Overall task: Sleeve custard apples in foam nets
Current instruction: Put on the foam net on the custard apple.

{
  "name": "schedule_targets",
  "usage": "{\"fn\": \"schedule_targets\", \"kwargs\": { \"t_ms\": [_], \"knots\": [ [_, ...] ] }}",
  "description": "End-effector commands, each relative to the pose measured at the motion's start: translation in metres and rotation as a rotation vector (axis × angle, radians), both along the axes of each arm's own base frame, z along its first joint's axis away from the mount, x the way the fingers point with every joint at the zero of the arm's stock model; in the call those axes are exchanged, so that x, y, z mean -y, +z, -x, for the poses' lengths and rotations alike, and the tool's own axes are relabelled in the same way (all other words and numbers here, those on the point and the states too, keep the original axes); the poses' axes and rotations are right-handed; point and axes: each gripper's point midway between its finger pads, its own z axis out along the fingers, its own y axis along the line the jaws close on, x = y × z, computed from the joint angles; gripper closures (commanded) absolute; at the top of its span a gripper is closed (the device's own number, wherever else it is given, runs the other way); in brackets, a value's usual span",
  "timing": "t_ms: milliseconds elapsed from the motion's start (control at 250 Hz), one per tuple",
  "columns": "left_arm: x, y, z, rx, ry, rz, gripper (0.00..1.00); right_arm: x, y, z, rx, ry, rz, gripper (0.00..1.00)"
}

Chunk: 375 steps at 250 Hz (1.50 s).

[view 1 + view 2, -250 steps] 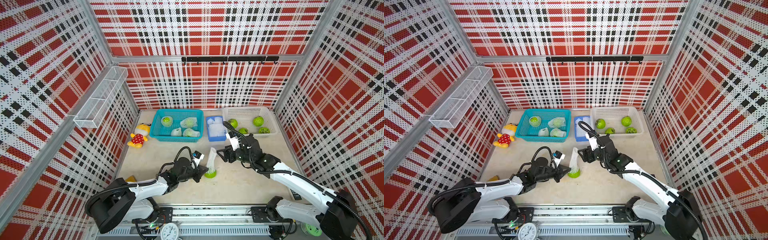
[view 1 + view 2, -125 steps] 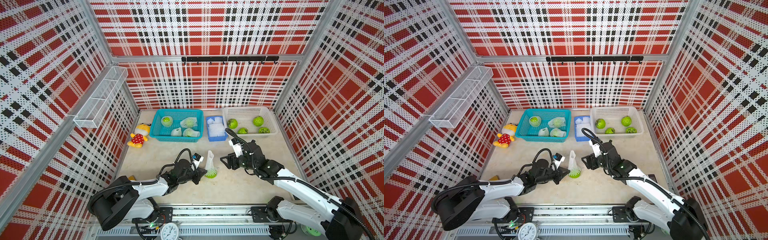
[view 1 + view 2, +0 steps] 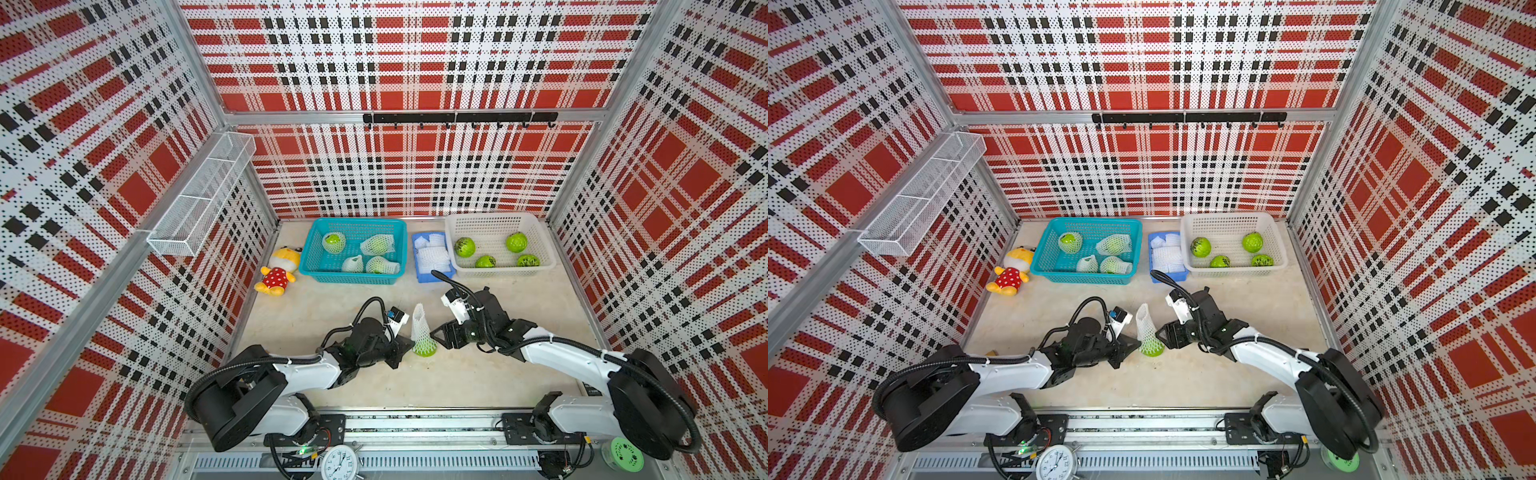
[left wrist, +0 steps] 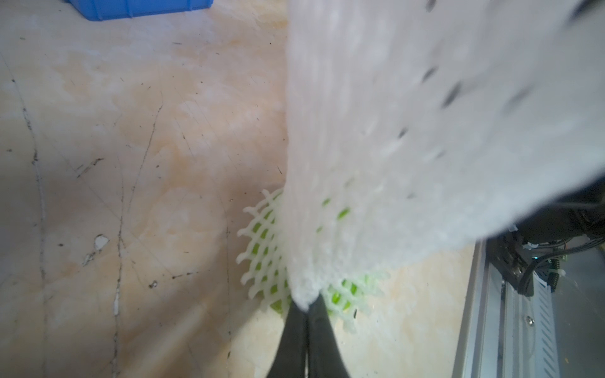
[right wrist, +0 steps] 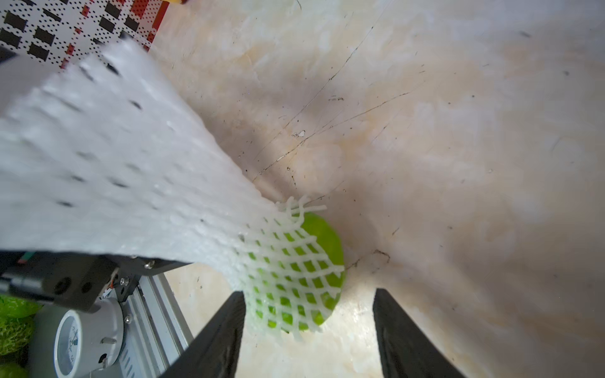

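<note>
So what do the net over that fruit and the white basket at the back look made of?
The foam net: soft-looking white foam, matte; its strands stretch into open diamonds over the custard apple and stay dense above. The white basket: probably rigid moulded plastic, going by its even lattice and straight walls; sheen unclear from here.

Bare worktop (image 3: 457,382) lies open in front of the netted custard apple (image 3: 424,353) and behind it. The left hand (image 3: 409,344) and right hand (image 3: 434,335) close off its sides; the upright foam net (image 3: 419,324) stands over it.
</note>
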Motion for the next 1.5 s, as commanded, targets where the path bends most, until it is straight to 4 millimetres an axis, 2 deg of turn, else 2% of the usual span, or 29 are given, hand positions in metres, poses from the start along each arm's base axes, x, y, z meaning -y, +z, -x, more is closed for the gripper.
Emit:
{"fn": "schedule_targets", "kwargs": {
  "t_ms": [0,300,552,592,656,800,952,1224,1497],
  "knots": [
    [0.008,0.011,-0.006,0.034,-0.005,0.024,1.0,-0.019,0.016,-0.011,0.058,0.039,-0.09,0.37],
    [0.014,0.012,-0.01,0.032,-0.017,0.026,1.0,-0.029,0.005,-0.007,0.012,0.04,-0.147,0.5],
    [0.014,0.012,-0.01,0.032,-0.017,0.027,1.0,-0.017,0.004,0.0,0.015,0.004,-0.134,0.62],
    [0.014,0.012,-0.01,0.031,-0.015,0.026,1.0,-0.013,0.004,0.001,0.02,-0.009,-0.124,0.62],
    [0.014,0.013,-0.01,0.034,-0.016,0.028,1.0,-0.007,0.003,0.002,0.024,-0.026,-0.105,0.55],
    [0.014,0.013,-0.01,0.034,-0.016,0.027,1.0,0.0,0.007,0.007,0.04,-0.042,-0.101,0.53],
    [0.016,0.013,-0.01,0.032,-0.021,0.027,1.0,0.0,0.006,0.011,0.033,-0.027,-0.111,0.54],
    [0.019,0.014,-0.01,0.035,-0.025,0.028,1.0,-0.007,-0.008,0.009,0.018,-0.008,-0.087,0.52],
    [0.02,0.014,-0.01,0.033,-0.029,0.027,1.0,-0.008,-0.007,0.011,0.022,-0.009,-0.09,0.71]
  ]
}}
